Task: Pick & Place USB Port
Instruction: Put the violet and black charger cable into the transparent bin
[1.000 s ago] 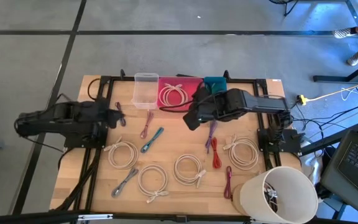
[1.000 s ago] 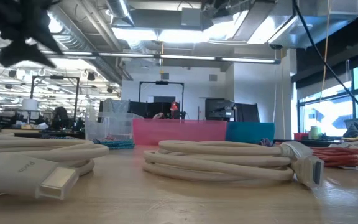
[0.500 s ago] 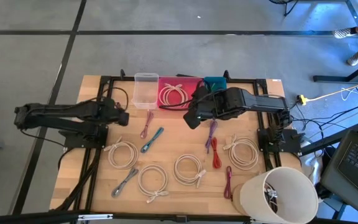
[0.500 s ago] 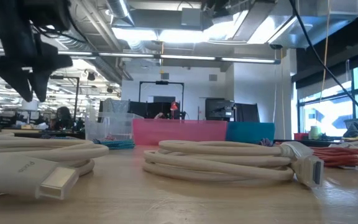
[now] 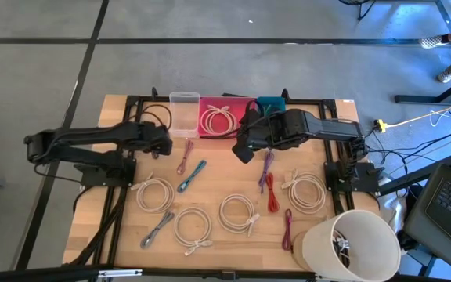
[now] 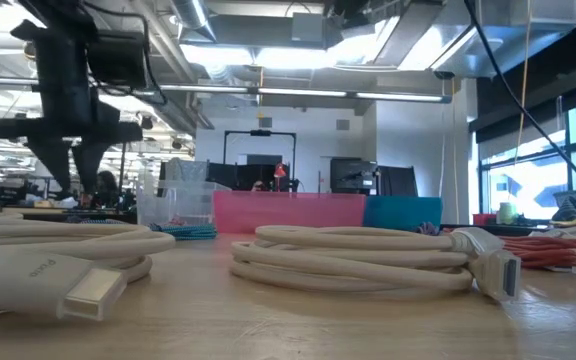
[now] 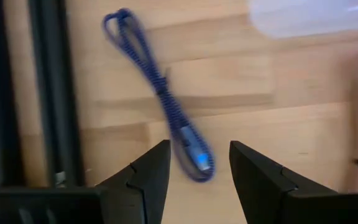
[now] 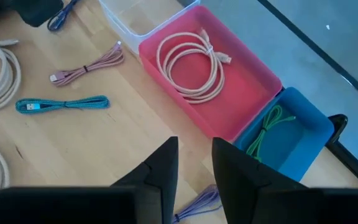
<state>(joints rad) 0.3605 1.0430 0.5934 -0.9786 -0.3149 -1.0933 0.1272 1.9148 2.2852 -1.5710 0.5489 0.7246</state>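
Blue braided cable shows only past the left claw, fingers apart.

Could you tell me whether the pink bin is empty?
No, the right wrist view shows a coiled cream cable lying inside the pink bin.

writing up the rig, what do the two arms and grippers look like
Both arms are matte black, built from boxy jointed links. The left gripper and right gripper each end in two flat, tapered black fingers. Black cables loop beside the left arm. No markings show.
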